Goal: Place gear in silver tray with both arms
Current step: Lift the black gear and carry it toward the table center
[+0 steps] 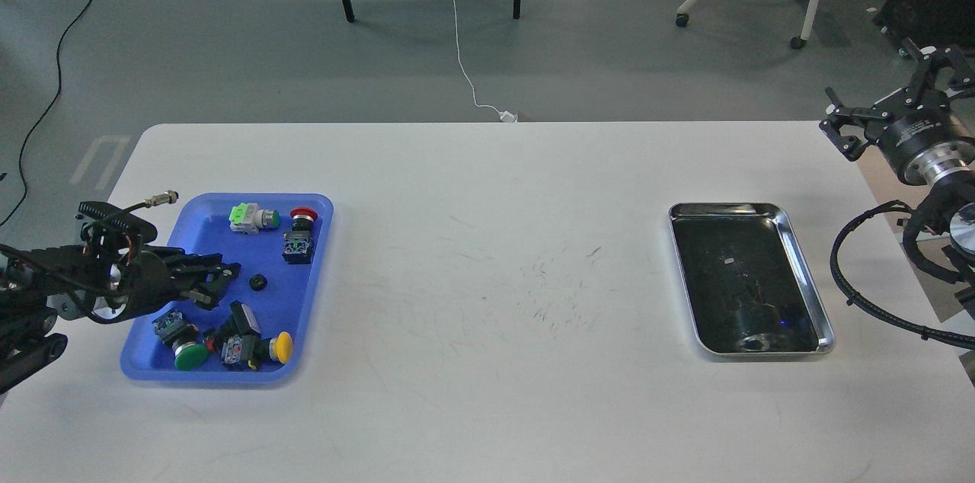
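Note:
The gear (258,283) is a small black round part lying in the blue plastic tray (301,308) at the left. My left gripper (219,282) hovers low over that tray, fingertips just left of the gear, fingers slightly apart and holding nothing. The silver tray (809,281) lies at the right of the white table, its dark bottom bare. My right gripper (887,91) is open and empty, raised beyond the table's far right corner, well away from the silver tray.
The blue tray also holds several push-button switches: green (189,355), yellow (282,346), red (303,215), and a light green block (244,216). Black cable hose (845,281) loops beside the silver tray. Chair legs and cords lie on the floor behind.

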Robot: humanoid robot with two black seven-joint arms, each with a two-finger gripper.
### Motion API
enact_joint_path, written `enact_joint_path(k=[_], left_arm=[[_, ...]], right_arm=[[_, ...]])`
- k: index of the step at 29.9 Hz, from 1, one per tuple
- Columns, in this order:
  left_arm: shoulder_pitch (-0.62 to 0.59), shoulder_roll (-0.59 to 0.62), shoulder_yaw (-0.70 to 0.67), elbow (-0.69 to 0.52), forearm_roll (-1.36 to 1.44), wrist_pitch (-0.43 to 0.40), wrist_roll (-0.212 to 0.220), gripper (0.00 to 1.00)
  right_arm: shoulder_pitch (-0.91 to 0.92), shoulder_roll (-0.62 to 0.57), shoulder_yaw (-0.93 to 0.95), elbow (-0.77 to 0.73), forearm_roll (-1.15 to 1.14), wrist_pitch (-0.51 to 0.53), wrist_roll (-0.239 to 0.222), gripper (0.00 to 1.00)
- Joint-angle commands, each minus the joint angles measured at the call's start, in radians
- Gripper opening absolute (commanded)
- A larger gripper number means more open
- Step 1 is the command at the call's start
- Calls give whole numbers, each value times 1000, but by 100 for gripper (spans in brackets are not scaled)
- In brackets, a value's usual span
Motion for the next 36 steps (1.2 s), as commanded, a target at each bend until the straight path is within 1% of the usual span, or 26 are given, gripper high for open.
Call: enact_joint_path(k=[1,6,9,12,17,22,25,27,31,34,36], left_arm=[[5,4,4,1,0,-5,1,12],[2,11,3,-7,0,-5,0,11],[-12,27,-5,-30,0,-5,-28,11],[-41,70,-14,-76,-15,-8,-40,11],[-134,109,-13,-174,-106,-19,-39,11],[-223,102,-11,-286,-112,-22,-31,11],[-265,39,-8,-336,-109,-23,-23,11],[-301,-24,-3,-350,-100,-28,-10,11],[-357,-169,-2,-352,-88,-88,9,11],[-360,-289,0,-349,-49,-96,56,11],[-348,-356,0,-340,-31,-97,76,12]], right_arm=[[-2,1,0,0,0,0,1,99],[-1,1,1,2,0,0,1,99],[-1,0,1,3,0,0,0,99],[-1,-3,3,5,0,0,0,99],[-1,-14,6,9,0,0,0,99],[-1,-43,11,55,0,0,0,99],[-4,-100,14,136,0,0,1,99],[-14,-135,14,193,0,0,1,99],[-24,-145,14,236,0,0,1,99],[-24,-143,15,239,0,0,1,99],[-22,-143,17,242,0,0,1,99]])
